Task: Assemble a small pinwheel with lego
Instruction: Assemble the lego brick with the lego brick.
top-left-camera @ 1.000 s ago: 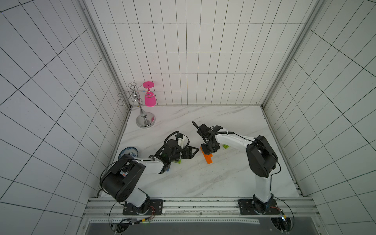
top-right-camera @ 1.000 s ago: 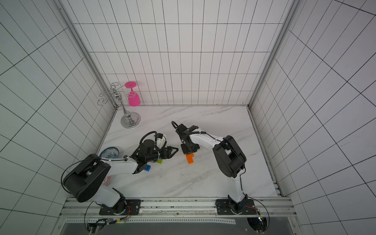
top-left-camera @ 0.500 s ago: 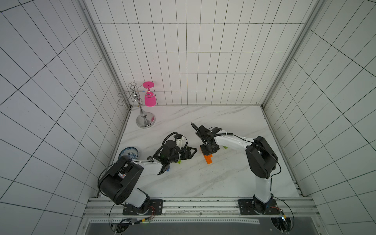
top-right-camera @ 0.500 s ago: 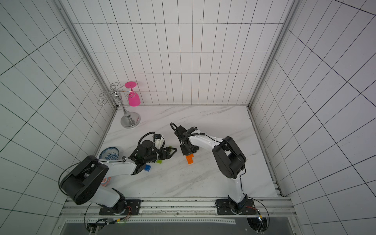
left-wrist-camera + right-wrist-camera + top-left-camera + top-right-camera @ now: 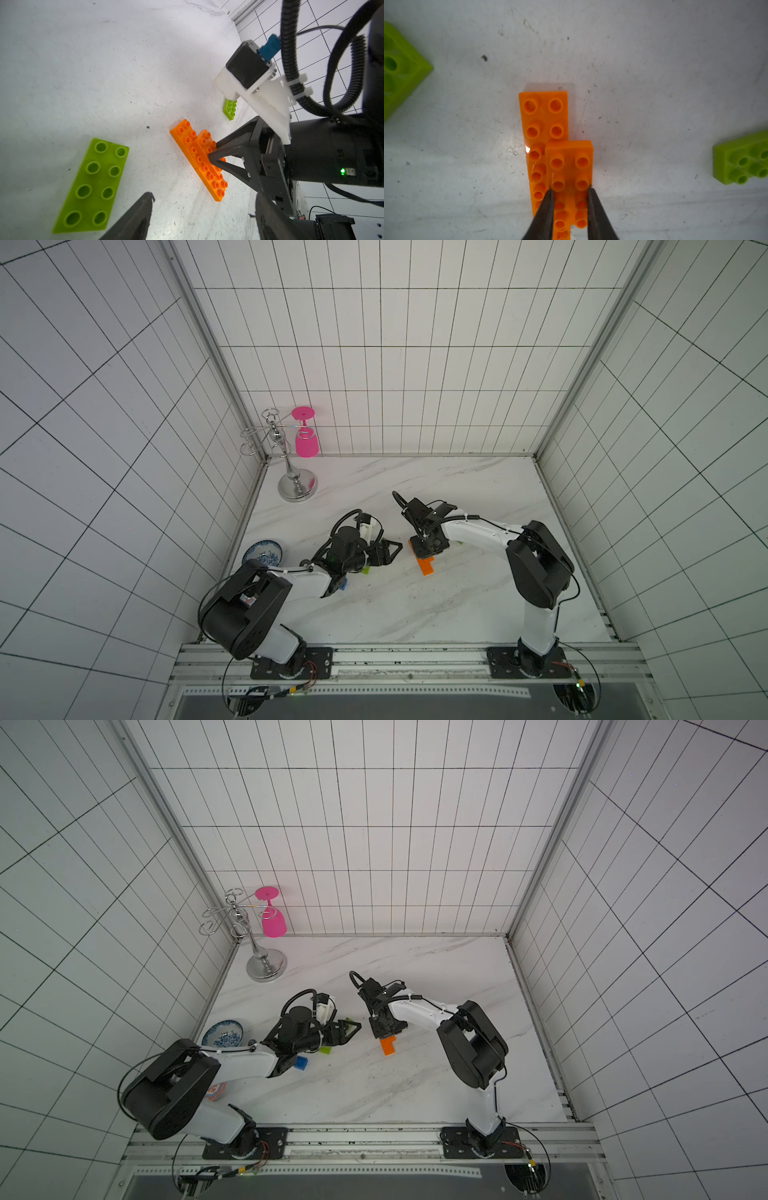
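1. The orange stem (image 5: 544, 116), three orange bricks joined in steps, lies flat and studs up at about the middle of the counter (image 5: 415, 614).
2. The right gripper (image 5: 571, 192) stands over the stem, reaching in from the counter's right side.
3. Its fingertips (image 5: 549, 199) are clenched on the upper orange brick (image 5: 569, 162), one on each long side, about halfway along it.
4. Beyond the fingertips, the rest of the stem extends toward the counter's near edge and rests on the surface.
5. The left gripper (image 5: 392, 554) sits low over the counter on the side of the stem nearer the left edge. It is near the stem but apart from it. Its jaws point toward the stem, spread wide and grasping nothing.
6. A lime-green brick (image 5: 93, 185) lies flat just beside the left gripper. In the left wrist view a gap of bare counter separates it from the finger, and it is apart from the stem.
7. A second lime-green brick (image 5: 230, 109) lies studs up on the other side of the stem, toward the right edge. It is near the right gripper but not touching it.
8. The blue brick (image 5: 300, 1063) lies beneath the left arm (image 5: 249, 1060), closer to the left edge and well apart from the stem and the right gripper.
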You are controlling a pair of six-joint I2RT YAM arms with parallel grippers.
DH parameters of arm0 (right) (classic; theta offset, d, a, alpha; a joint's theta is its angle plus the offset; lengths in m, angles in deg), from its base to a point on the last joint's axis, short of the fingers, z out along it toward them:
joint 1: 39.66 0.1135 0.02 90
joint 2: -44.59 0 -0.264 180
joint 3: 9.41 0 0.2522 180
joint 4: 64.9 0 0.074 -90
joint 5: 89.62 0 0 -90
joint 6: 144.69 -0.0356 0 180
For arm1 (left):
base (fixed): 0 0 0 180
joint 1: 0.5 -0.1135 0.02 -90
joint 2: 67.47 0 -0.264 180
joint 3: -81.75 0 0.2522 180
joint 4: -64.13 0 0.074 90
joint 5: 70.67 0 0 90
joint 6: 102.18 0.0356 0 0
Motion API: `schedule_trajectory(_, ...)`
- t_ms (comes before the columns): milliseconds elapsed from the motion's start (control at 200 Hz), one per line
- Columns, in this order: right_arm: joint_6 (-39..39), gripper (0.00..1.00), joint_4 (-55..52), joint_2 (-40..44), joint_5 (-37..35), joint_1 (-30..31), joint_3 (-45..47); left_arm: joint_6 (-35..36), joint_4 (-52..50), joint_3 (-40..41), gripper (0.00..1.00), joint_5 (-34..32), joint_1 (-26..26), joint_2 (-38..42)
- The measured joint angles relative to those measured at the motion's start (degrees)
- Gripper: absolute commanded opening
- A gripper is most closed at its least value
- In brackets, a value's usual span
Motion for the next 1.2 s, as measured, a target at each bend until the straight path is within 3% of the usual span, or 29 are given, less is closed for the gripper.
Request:
schedule_trajectory(730,4.0,0.24,0.6,1.2,0.8,-0.5,0.5,1.4,-5.6,0.1,0.79,-1.3,-2.3,6.8)
schedule_trajectory(1054,5.8,0.41,-0.9,1.9,2.8,-0.6,1.6,2.2,-8.7,0.3,0.79,-2.5,-2.6,9.6)
schedule_trajectory(1199,5.8,0.43,-2.6,2.0,3.1,-0.6,1.5,2.5,-10.3,0.4,0.79,-3.0,-2.7,11.1)
